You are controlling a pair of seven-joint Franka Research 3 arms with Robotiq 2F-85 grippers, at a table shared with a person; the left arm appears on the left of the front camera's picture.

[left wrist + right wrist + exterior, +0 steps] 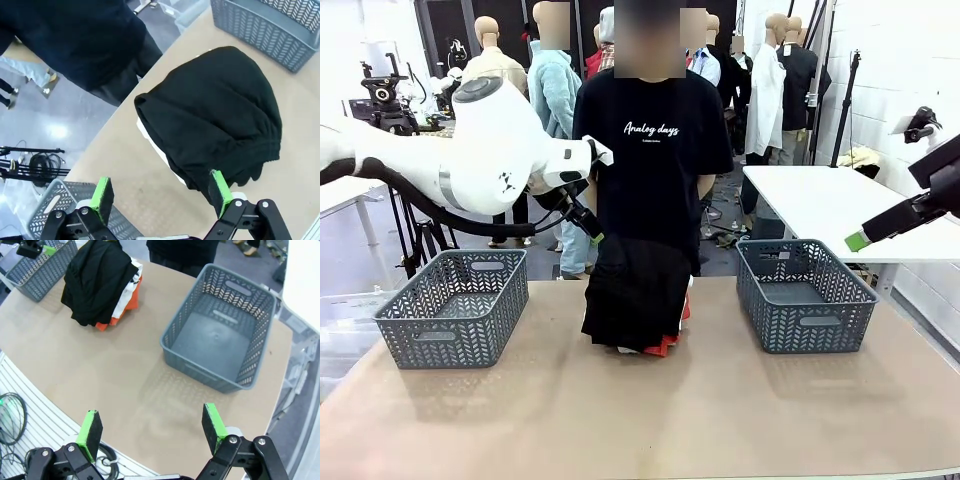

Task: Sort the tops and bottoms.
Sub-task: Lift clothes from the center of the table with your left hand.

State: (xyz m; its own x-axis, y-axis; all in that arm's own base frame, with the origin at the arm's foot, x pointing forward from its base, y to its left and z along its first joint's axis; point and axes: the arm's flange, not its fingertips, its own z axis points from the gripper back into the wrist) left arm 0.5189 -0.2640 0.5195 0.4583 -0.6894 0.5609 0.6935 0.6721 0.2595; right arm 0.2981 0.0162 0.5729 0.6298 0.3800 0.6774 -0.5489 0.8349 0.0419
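Hovering left of frame centre, left gripper, fingers wide, over black bottoms heaped on tops, right gripper wide, middle right, near basket.

left basket | right basket | brown table | person in black t-shirt behind table

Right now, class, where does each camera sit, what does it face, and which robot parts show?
Front: between the arms, facing the person across the table; left gripper, right gripper.
Left wrist: above the black bottoms, looking down; its open fingers.
Right wrist: looking down at the right basket; its open fingers.
Shared by both wrists: the black bottoms.
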